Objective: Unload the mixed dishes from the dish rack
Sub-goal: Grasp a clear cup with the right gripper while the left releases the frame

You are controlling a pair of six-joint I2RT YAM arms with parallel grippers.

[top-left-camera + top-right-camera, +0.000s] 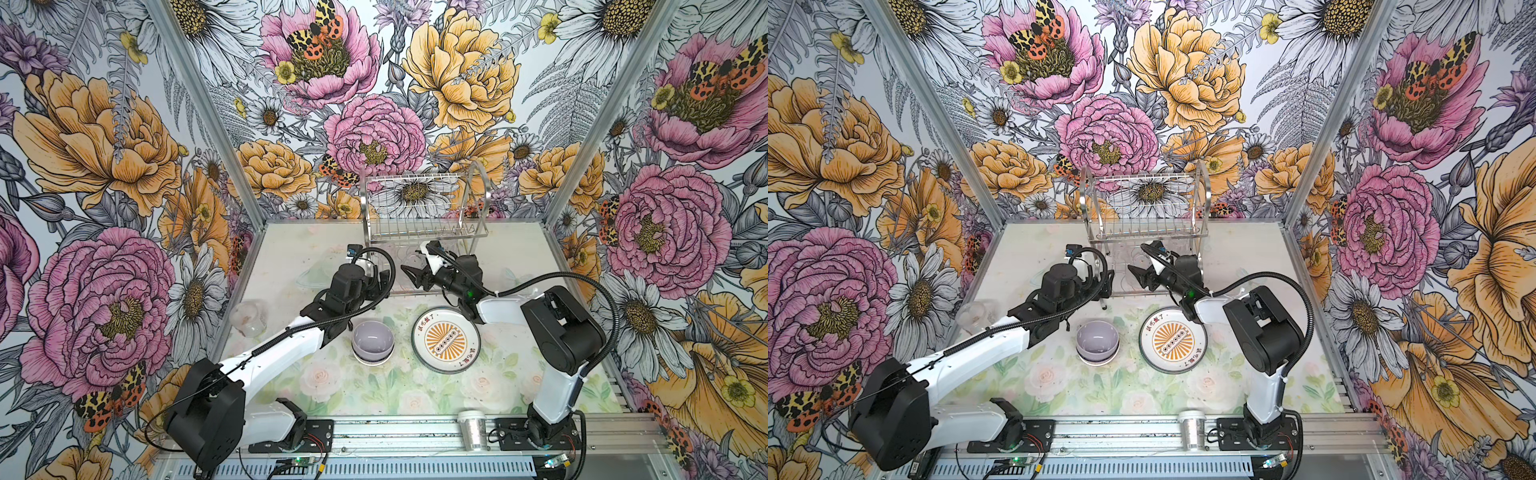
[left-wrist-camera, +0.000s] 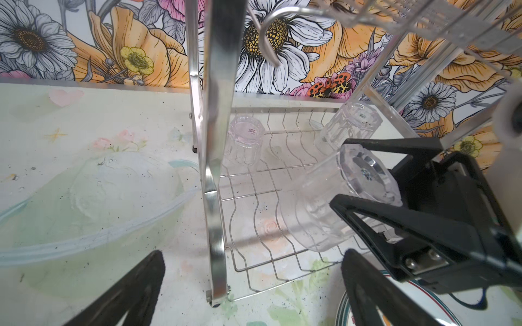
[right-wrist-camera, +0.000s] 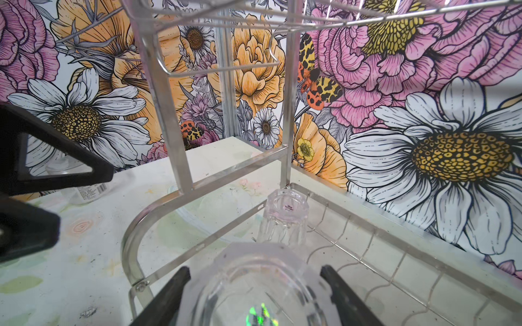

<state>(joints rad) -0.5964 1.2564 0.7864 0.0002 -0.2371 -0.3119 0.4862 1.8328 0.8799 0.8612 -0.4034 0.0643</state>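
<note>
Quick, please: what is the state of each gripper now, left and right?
Left gripper: open, holding nothing.
Right gripper: closed on a clear glass, which is tilted.

Glasses (image 2: 244, 141) on lower shelf of dish rack (image 1: 428, 232): near invisible in both top views, clear against pale tabletop (image 1: 282, 249), partly behind arms. Plate (image 1: 445, 340): lettering too small to read, far rim under right arm. Left wrist view: left fingers (image 2: 141, 285) cut by frame edge; clear bowl (image 2: 93, 197) faint, cropped. Right wrist view: tilted glass (image 3: 254, 293) blurred, cropped; right fingers (image 3: 172, 296) only partly in frame.
</note>
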